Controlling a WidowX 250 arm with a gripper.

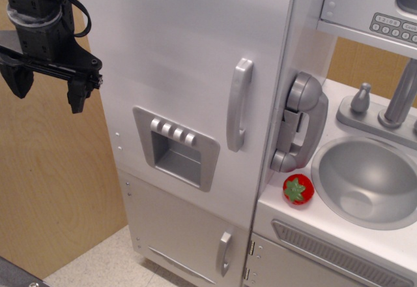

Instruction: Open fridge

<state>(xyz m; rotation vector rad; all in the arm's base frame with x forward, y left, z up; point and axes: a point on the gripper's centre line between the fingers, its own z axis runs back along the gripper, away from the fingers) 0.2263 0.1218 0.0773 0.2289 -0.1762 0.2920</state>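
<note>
Observation.image looks down at the tall white-silver toy fridge [189, 85], which fills the middle of the frame with its large door shut flush against the cabinet. A vertical silver handle [239, 104] runs along the door's right edge, and a grey ice-dispenser panel [176, 147] with four small buttons sits lower on the door, left of that handle. Below, a smaller lower door [189, 235] carries a short silver handle [225, 253]. A grey toy telephone [300, 120] hangs on the fridge's right side wall. Next to it, a red plastic strawberry [298, 190] lies on the white surface [287, 216], just beside a round silver sink basin [370, 181] with a grey faucet [399, 94]. The black tool [49, 86] hangs at upper left, well apart from the handle, its fingers spread and holding nothing, in front of a tan wooden wall [52, 182].
</note>
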